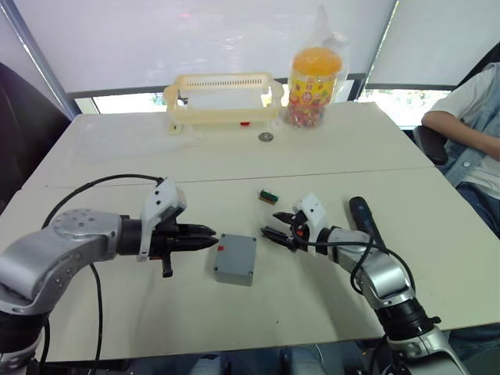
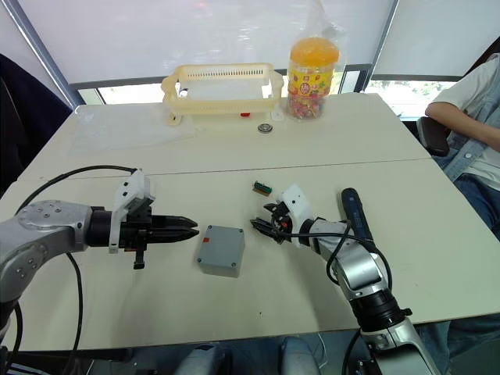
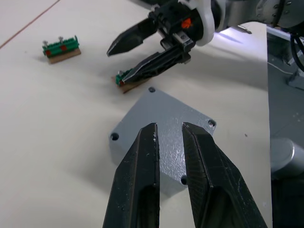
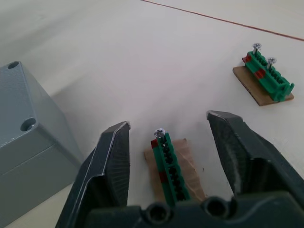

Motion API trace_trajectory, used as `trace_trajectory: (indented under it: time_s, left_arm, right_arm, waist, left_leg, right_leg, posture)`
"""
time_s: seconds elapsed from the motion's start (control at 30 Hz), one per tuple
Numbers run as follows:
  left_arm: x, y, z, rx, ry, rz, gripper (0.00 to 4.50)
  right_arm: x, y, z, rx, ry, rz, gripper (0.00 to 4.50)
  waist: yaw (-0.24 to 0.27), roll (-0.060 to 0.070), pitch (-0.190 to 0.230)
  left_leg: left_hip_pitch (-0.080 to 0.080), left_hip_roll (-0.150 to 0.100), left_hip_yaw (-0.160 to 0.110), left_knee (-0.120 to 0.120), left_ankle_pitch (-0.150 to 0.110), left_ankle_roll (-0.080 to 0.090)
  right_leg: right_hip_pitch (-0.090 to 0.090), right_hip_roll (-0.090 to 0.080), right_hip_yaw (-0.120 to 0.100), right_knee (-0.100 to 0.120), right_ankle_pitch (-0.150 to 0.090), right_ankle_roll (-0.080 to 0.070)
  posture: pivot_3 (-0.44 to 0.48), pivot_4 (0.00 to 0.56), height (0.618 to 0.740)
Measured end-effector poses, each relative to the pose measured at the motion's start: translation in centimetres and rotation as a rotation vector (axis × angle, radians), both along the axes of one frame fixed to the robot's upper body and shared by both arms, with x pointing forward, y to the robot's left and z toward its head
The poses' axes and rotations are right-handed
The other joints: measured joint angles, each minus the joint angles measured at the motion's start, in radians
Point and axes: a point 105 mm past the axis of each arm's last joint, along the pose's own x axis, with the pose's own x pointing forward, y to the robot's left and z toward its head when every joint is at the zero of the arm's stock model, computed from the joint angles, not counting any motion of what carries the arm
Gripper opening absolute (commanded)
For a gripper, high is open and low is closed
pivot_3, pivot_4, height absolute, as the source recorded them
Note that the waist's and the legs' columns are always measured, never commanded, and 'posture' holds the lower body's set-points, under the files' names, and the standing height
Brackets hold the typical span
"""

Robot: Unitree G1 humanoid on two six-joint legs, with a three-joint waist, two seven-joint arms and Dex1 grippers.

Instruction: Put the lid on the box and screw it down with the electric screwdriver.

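1. The box (image 1: 235, 258) sits near the middle of the desk (image 1: 117, 156), between the two hands. Its flat grey top, with a screw hole at each corner, is plain in the left wrist view, so the lid appears to be on it already, and a seam can be made out along its side. A small red mark shows on its top near one corner.
2. The left hand (image 1: 208, 237) points at the box from just beside it. Its two black fingers (image 3: 137, 185) lie nearly closed, with a thin gap between them and nothing held.
3. The right hand (image 1: 271, 234) is just beside the box on the other side. Its fingers (image 4: 107, 164) are spread wide over a small green-and-tan block (image 4: 169, 167) that carries a screw at one end; they grip nothing.
4. A second green-and-tan block (image 4: 264, 78), with two screws standing in it, lies a little farther away on the desk.
5. The electric screwdriver (image 2: 354, 214) lies on the desk beside the right arm, partly hidden by the arm and its cable; its bit cannot be seen.
6. At the far edge stand a pale yellow slotted basket (image 1: 223, 98) and a jar (image 1: 312, 86) with an orange lid inside a clear bag. The jar's label is colourful, but its writing cannot be read.
7. A small round metal piece (image 1: 266, 137) lies in front of the basket, too small to identify.
8. A person's arm (image 1: 461, 117) is cut off at the right edge.
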Motion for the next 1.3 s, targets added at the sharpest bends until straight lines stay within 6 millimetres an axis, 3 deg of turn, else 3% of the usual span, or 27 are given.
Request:
trace_trajectory:
  time_s: [0.2,0.33,0.73,0.87,0.9,1.3]
  left_arm:
    - [-0.1,-0.31,-0.55,-0.001,0.016,-0.004,0.76]
    - [-0.09,-0.31,-0.66,-0.002,0.014,0.002,0.76]
    - [-0.04,-0.33,-0.66,-0.004,0.005,0.004,0.76]
    - [-0.04,-0.38,-0.67,-0.004,0.002,0.001,0.76]
    - [-0.04,-0.4,-0.7,-0.004,0.003,0.001,0.76]
    - [0.04,-0.38,-0.77,0.001,-0.004,0.004,0.76]
  right_arm:
    - [0.0,0.38,-0.42,-0.007,0.005,0.005,2.66]
    - [0.01,0.41,-0.4,-0.011,-0.002,0.006,1.37]
    - [-0.04,0.46,-0.71,-0.028,-0.005,0.007,1.37]
    - [-0.02,0.38,-0.95,-0.035,0.001,0.005,0.11]
    - [-0.02,0.37,-0.98,-0.037,0.0,0.005,0.04]
    - [0.08,0.23,-0.68,-0.015,0.001,-0.009,0.04]
  waist:
    - [0.0,0.0,0.0]
    - [0.0,0.0,0.0]
    - [0.0,0.0,0.0]
    - [0.0,0.0,0.0]
    - [0.0,0.0,0.0]
    - [0.0,0.0,0.0]
  left_leg:
    - [0.0,0.0,0.0,0.0,0.0,0.0]
    - [0.0,0.0,0.0,0.0,0.0,0.0]
    - [0.0,0.0,0.0,0.0,0.0,0.0]
    - [0.0,0.0,0.0,0.0,0.0,0.0]
    - [0.0,0.0,0.0,0.0,0.0,0.0]
    - [0.0,0.0,0.0,0.0,0.0,0.0]
  right_leg:
    - [0.0,0.0,0.0,0.0,0.0,0.0]
    - [0.0,0.0,0.0,0.0,0.0,0.0]
    - [0.0,0.0,0.0,0.0,0.0,0.0]
    - [0.0,0.0,0.0,0.0,0.0,0.0]
    - [0.0,0.0,0.0,0.0,0.0,0.0]
    - [0.0,0.0,0.0,0.0,0.0,0.0]
  posture:
    - [0.0,0.15,0.74]
    - [0.0,0.15,0.74]
    - [0.0,0.15,0.74]
    - [0.0,0.15,0.74]
    - [0.0,0.15,0.74]
    - [0.0,0.15,0.74]
